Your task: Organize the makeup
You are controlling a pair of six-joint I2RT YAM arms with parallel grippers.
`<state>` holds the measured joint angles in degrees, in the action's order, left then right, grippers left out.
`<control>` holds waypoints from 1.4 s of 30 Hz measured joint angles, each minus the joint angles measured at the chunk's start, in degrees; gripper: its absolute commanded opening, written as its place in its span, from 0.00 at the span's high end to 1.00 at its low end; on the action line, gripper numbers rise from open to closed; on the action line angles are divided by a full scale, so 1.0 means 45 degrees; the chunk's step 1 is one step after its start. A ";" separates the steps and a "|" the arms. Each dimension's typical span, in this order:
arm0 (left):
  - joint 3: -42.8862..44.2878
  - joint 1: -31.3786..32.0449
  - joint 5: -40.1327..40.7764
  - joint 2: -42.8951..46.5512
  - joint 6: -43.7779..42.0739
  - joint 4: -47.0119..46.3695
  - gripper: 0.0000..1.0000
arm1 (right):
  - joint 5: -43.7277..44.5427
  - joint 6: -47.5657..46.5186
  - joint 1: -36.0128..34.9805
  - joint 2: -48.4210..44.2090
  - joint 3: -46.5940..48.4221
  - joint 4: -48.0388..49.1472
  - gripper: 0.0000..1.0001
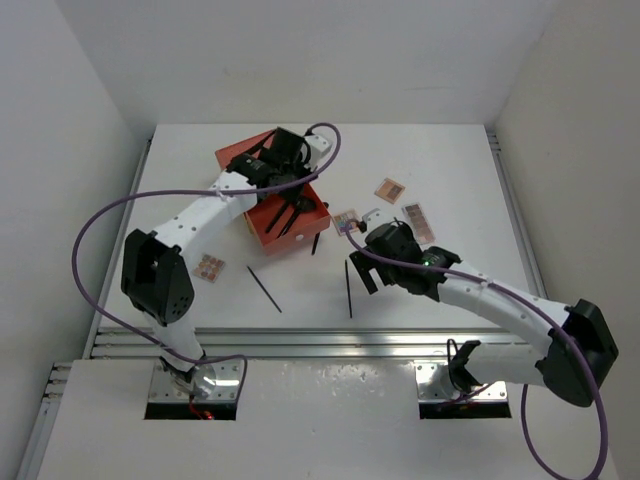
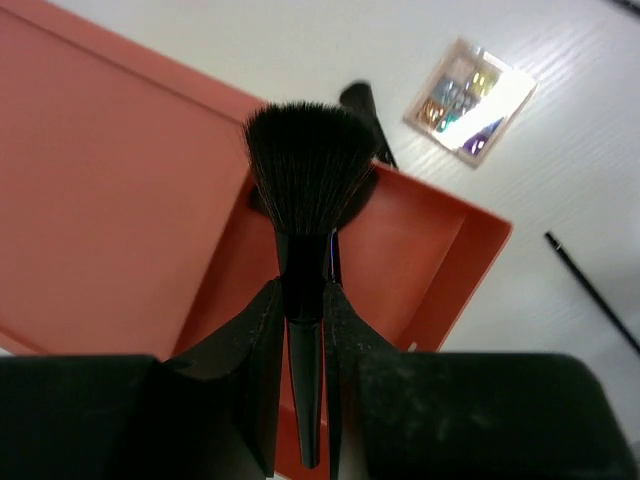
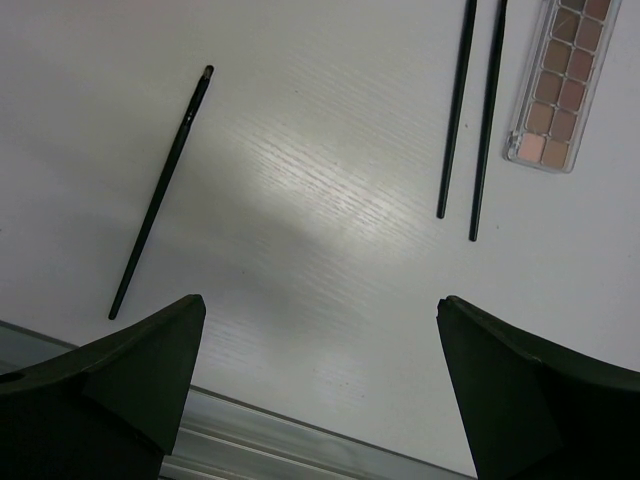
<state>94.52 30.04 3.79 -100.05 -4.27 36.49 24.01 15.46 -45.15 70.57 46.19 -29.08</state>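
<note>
My left gripper (image 1: pixel 286 205) (image 2: pixel 303 292) is shut on a black brush with a flared head (image 2: pixel 310 170) and holds it over the open compartment of the orange-red box (image 1: pixel 272 232) (image 2: pixel 430 250). A multicoloured palette (image 1: pixel 346 221) (image 2: pixel 470 100) lies just right of the box. My right gripper (image 1: pixel 362 268) (image 3: pixel 320 330) is open and empty above the table. Below it lie thin black sticks (image 3: pixel 160 190) (image 3: pixel 457 110) and a pink-brown palette (image 3: pixel 558 85). One more pink-brown palette lies at the right, and another palette (image 1: pixel 209 267) at the left.
Loose black sticks lie on the table in front of the box (image 1: pixel 265 288) (image 1: pixel 348 288) (image 1: pixel 314 243). One stick (image 2: pixel 595 290) shows right of the box in the left wrist view. A metal rail (image 3: pixel 300 440) runs along the table's near edge. White walls enclose the table.
</note>
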 measured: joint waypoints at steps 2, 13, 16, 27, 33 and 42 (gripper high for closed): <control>-0.0427 0.0058 0.0180 -0.0083 -0.0053 0.0204 1.00 | 0.0005 0.0039 0.0000 -0.0267 -0.0248 0.0005 0.00; -0.1141 0.0058 0.0908 -0.0083 0.0049 0.0175 0.60 | -0.0107 0.0296 0.0058 -0.0155 -0.0500 0.0068 0.00; -0.1146 0.0058 0.0957 -0.0083 0.0126 0.0146 0.52 | -0.0146 0.0335 0.0044 0.0175 -0.0500 0.0073 0.00; -0.0481 -0.0248 0.0821 -0.0078 0.0661 0.0398 0.48 | -0.0505 0.0389 0.0005 0.0364 -0.0476 0.0068 0.07; 0.1166 -0.1666 0.0695 0.0267 0.1185 -0.0141 0.48 | -0.1384 0.0403 -0.0078 0.0423 -0.0398 0.0413 0.30; 0.1545 -0.3881 0.1511 -0.0559 0.1695 -0.1384 0.50 | -0.3094 -0.0554 -0.2565 0.3177 0.1180 0.3113 0.30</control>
<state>101.47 12.58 10.59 -102.56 3.36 30.26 10.09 12.97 -56.69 84.86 51.51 -15.07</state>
